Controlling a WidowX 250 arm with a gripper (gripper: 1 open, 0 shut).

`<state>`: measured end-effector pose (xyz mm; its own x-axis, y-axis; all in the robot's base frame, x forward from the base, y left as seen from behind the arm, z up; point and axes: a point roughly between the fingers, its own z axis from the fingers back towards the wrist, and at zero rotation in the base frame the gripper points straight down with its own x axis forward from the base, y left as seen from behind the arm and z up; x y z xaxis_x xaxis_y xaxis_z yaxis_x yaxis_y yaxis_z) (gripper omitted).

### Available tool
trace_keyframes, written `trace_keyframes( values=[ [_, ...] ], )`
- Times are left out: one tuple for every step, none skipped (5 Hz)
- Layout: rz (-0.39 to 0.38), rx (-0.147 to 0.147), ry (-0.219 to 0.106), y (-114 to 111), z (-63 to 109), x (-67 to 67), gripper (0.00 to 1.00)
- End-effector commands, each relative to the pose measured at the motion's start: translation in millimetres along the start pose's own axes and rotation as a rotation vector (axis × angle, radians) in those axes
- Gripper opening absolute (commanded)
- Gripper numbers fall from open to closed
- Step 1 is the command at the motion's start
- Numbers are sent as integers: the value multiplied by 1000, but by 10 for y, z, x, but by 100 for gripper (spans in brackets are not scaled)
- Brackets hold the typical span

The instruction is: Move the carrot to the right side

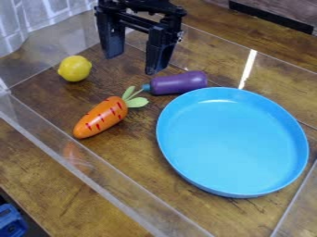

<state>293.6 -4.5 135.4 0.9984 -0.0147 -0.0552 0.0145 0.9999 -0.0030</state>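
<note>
Starting past the lemon (74, 68), the carrot (104, 115) lies left of the blue plate (291, 157), while the empty, wide-open gripper (136, 57) hovers behind it, so descending could clip the nearby eggplant (181, 82) or pinch the carrot's tapered body off-centre.

1 high, close view angled down onto the table (50, 139)

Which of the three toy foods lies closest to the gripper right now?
The purple eggplant, directly under the open gripper; the orange carrot and yellow lemon lie farther off.
</note>
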Motion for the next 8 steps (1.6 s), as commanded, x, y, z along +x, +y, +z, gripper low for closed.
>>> trace_keyframes(
  values=[
    [-5, -1, 13, 5, -134, 99, 100],
    [-83, 9, 4, 145, -356, 119, 100],
    [-139, 17, -5, 324, -466, 132, 100],
    [-132, 20, -14, 495, -528, 159, 100],
    [-110, 26, -29, 610, -583, 190, 100],
    [-78, 29, -38, 678, -641, 227, 100],
    [-61, 33, -49, 659, -792, 241, 100],
    [-65, 37, -70, 597, -922, 245, 100]
  ],
)
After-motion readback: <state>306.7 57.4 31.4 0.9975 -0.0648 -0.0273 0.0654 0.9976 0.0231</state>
